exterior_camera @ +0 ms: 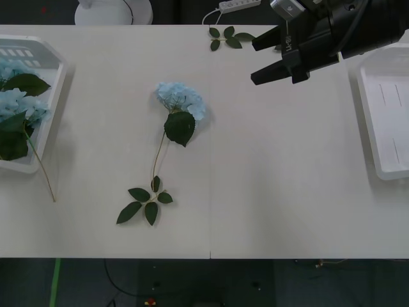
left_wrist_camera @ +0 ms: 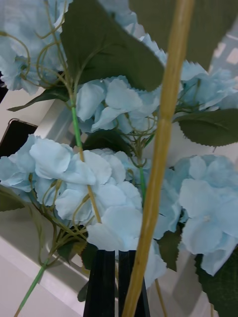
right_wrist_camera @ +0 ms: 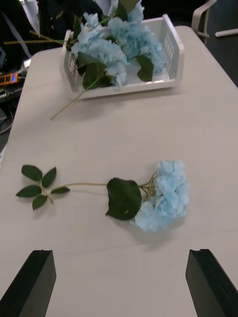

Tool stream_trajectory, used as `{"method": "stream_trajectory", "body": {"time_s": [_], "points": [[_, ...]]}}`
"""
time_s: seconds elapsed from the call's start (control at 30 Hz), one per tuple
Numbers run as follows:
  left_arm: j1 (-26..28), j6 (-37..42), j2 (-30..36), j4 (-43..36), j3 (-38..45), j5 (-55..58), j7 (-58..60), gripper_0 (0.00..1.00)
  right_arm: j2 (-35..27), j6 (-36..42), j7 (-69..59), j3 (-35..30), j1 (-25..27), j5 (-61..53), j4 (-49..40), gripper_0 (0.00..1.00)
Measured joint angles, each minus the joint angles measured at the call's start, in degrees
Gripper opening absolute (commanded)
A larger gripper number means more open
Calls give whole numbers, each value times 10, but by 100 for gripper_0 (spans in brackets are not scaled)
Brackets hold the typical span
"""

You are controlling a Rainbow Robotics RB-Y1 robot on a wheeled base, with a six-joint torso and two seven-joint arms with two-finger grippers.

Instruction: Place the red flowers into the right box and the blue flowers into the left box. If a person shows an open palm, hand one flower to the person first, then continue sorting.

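Holding the right gripper in the air above the far right part of the table, between the leaf sprig and the right box. Spreading its black jaws wide apart and gripping nothing.

Looking, in the right wrist view, past its two fingers at one blue flower lying flat on the table top. Lying near the middle of the table in the front view, with the pale head towards the far side and the thin stalk running towards the near edge, ending in a small group of dark leaves. Touching no gripper and no box.

Resting the other blue flowers in the left box at the left edge of the table, with one stalk sticking out over the near rim onto the table.

Placing the left gripper just over those heaped blooms, its jaws pressed almost together. Having a tan stalk crossing just beside the fingers; not being able to tell whether pinching it or not.
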Motion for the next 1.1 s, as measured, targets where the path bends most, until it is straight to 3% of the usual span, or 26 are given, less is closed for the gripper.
{"method": "stream_trajectory", "body": {"time_s": [0.13,0.2,0.3,0.4,0.57,0.73,0.93,1.1], "points": [[0,-36,0,40,-20,-3,-71,1,-30,36,5,2,0,0,-3,77],[0,-54,0,54,-33,-6,-112,7,-40,46,5,2,0,-1,-3,77],[0,-72,0,69,-48,-16,-134,41,-48,52,5,2,0,-4,-3,77],[0,-85,0,77,-54,-18,-134,61,-50,54,5,2,0,-16,-4,77],[1,-101,0,79,-54,-19,-134,81,-50,54,5,2,0,-20,-6,77],[24,-188,0,80,-54,4,-134,99,-50,54,5,2,0,-20,-7,77],[59,-214,0,61,-39,171,-134,100,-50,53,5,2,0,-20,-14,77],[65,-105,0,17,30,262,-134,100,-50,53,5,2,0,-21,-15,84]]}}
